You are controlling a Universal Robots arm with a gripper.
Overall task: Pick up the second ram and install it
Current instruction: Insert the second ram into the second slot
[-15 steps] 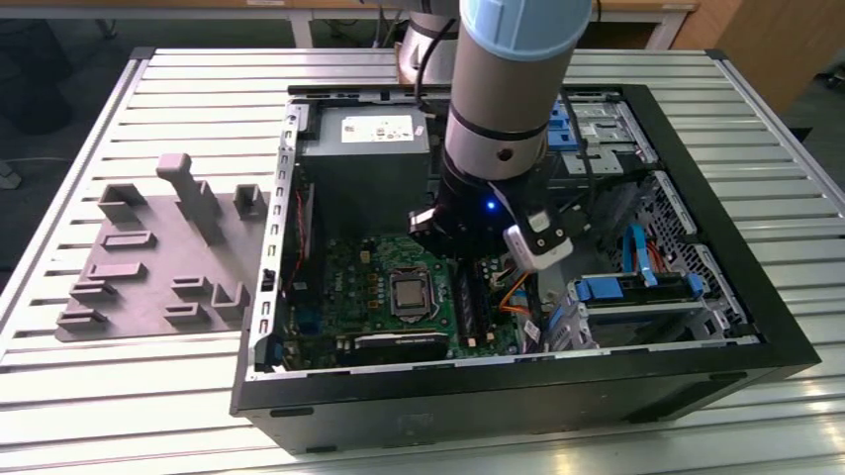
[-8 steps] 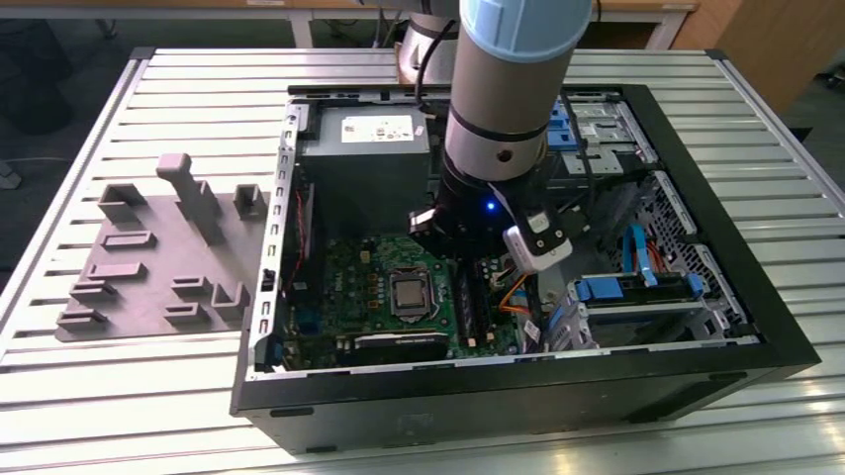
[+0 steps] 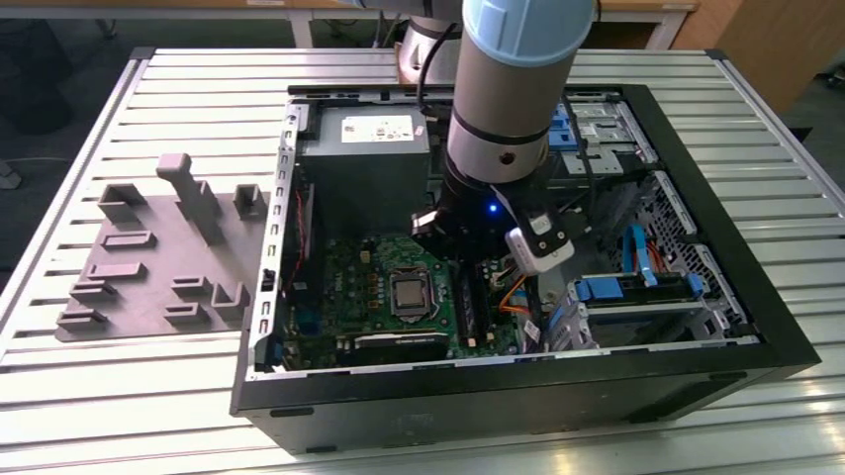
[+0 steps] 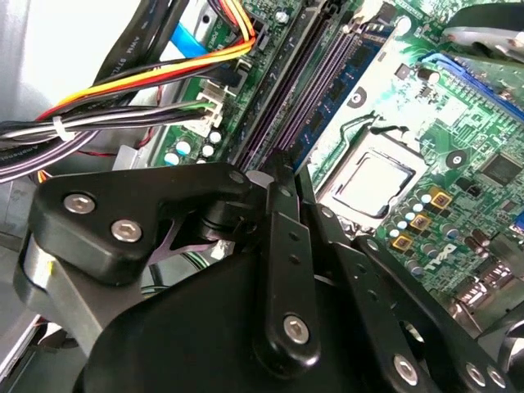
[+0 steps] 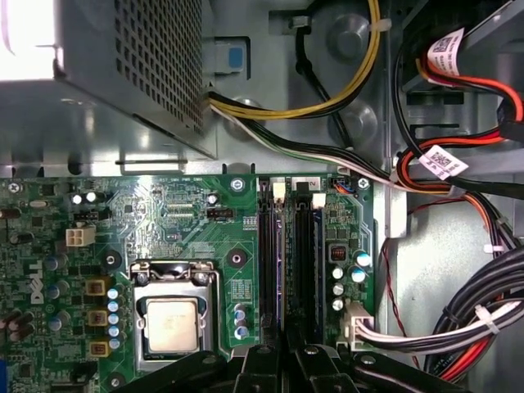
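Observation:
The open computer case [image 3: 528, 401] holds the green motherboard [image 3: 363, 287], and my arm [image 3: 500, 148] reaches down into it over the long black slots [image 5: 304, 254]. In the second wrist view the second ram [image 4: 340, 78], a slim dark stick with blue-green marks, stands along the slot nearest the processor socket [image 4: 372, 184]. My gripper [image 4: 284, 172] has its fingers drawn together at the near end of that stick. Whether they pinch the stick or only rest on it is hidden. In the first wrist view the gripper [image 5: 286, 350] sits just before the slots' near ends.
A grey power supply [image 3: 363, 148] stands behind the board. Thick cable bundles [image 4: 123, 115] [image 5: 458, 319] run close beside the slots. Blue drive brackets [image 3: 634, 287] sit toward the exterior view's right. A grey moulded holder block [image 3: 158, 257] lies on the slatted table outside the case.

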